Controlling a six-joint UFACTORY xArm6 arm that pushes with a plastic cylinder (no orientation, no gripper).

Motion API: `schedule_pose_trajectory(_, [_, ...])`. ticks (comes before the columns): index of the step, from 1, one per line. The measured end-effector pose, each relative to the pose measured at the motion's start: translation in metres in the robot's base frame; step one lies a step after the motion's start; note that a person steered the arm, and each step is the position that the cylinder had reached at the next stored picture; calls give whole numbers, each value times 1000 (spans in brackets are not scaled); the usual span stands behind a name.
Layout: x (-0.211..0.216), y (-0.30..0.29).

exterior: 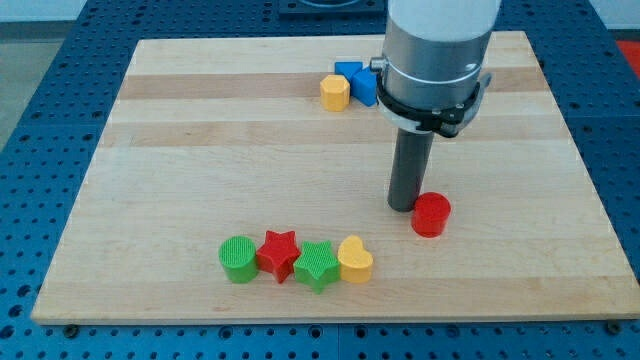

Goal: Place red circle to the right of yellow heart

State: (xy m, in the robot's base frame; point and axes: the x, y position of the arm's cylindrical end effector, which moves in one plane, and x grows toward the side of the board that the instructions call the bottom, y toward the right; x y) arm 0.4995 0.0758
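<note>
Red circle sits up and right of the yellow heart, apart from it. My tip rests just at its left edge, holding nothing — a bare rod. Light, stiff plastic, likely slides easily; push from its upper side, centred, or it'll skid off.

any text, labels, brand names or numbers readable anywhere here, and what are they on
None: no word, number, brand or sign can be read in the camera view.
The wooden board, the red circle, the yellow heart and the grey arm housing above my tip are all unmarked.
</note>
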Motion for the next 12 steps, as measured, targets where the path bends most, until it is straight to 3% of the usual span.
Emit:
schedule_pose_trajectory(1, [-25, 7])
schedule_pose_trajectory(2, [-20, 24])
schedule_pose_trajectory(4, [39, 16])
schedule_pose_trajectory(5, [34, 25])
schedule_pose_trajectory(6, [18, 74])
schedule_pose_trajectory(7, [32, 120])
schedule_pose_trajectory(8, [61, 112])
schedule_pose_trajectory(12, [63, 12])
